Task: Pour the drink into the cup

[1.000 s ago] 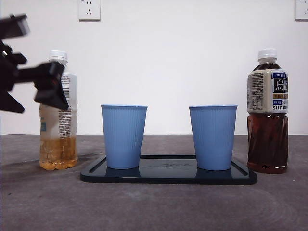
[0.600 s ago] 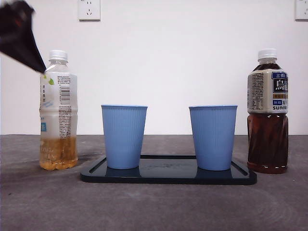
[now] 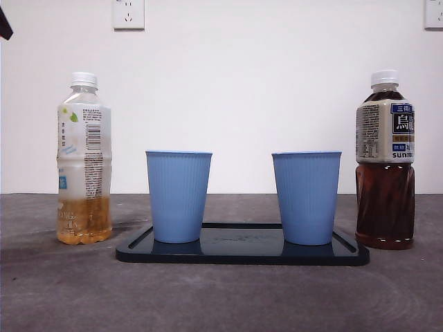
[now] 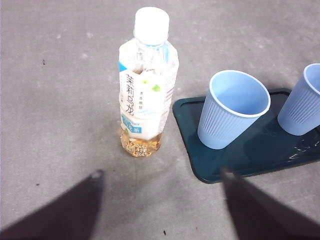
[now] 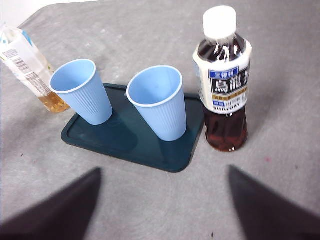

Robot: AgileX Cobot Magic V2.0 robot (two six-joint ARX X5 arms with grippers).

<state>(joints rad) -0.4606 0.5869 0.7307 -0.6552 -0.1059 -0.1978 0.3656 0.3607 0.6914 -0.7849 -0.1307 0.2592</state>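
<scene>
A dark tray (image 3: 242, 252) lies on the grey bench (image 3: 221, 297) with two blue cups standing upright on it: the left cup (image 3: 178, 196) and the right cup (image 3: 306, 197), set apart from each other. Both look empty from above, though the wrist views are not sharp enough to be sure. Beside the tray's left end stands a pale tea bottle (image 3: 84, 159), capped in white, with a little amber drink in its bottom part. Beside the tray's right end stands a dark tea bottle (image 3: 385, 160), also capped and nearly full. The left gripper (image 4: 160, 172) hangs above the bench near the pale tea bottle, its fingers (image 4: 75, 205) spread wide and holding nothing. The right gripper (image 5: 162, 170) hangs over the bench in front of the tray, fingers likewise wide apart and empty. In the front view only a black tip (image 3: 5, 24) shows at the upper left corner.
</scene>
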